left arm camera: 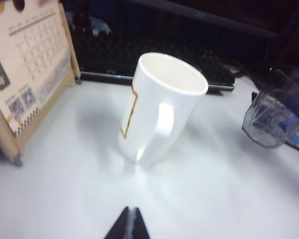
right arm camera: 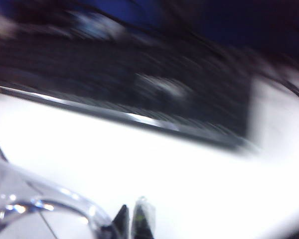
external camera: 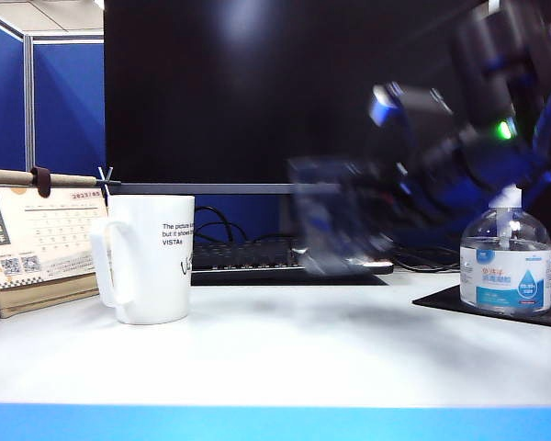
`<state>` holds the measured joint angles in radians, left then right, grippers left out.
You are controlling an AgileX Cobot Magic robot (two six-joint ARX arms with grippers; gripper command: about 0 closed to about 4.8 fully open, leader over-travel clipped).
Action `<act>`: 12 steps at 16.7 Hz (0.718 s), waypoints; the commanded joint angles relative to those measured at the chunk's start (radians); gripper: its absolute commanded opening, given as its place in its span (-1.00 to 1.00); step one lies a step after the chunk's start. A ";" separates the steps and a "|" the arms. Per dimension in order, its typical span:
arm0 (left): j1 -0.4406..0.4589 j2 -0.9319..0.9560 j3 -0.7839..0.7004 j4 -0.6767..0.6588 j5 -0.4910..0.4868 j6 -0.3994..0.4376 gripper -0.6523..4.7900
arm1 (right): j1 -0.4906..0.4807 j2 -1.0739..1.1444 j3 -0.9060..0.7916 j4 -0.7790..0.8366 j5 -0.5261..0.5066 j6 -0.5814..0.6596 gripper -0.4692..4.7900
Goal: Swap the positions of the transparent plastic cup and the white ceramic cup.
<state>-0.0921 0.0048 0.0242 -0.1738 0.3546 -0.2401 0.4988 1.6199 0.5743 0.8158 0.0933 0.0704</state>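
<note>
The right gripper (right arm camera: 132, 219), jaws pinched on the handle of the plastic cup (external camera: 335, 216), carries it in the air right of centre, clear of the table (external camera: 285, 358), likely to free its spot. The mug (external camera: 151, 257) stands on the left beside the calendar (external camera: 41, 239). The left gripper (left arm camera: 131, 224) is near it, jaws together and empty. The right wrist view is blurred.
</note>
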 commanded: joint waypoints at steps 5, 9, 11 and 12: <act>0.000 0.000 -0.014 0.068 0.055 -0.027 -0.16 | 0.066 -0.175 0.004 -0.086 0.010 0.005 -0.85; 0.000 0.000 0.019 0.087 0.069 -0.108 -0.08 | 0.066 -0.288 0.004 -0.162 0.009 0.006 -0.85; 0.000 0.001 0.079 0.084 0.040 -0.108 -0.08 | 0.066 -0.303 0.004 -0.212 0.009 0.006 -0.85; 0.000 0.021 0.132 0.066 0.006 -0.108 -0.08 | 0.066 -0.303 0.004 -0.239 0.008 0.008 -0.85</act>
<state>-0.0921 0.0090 0.1284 -0.1081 0.3878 -0.3466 0.5625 1.3220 0.5762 0.5789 0.1040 0.0708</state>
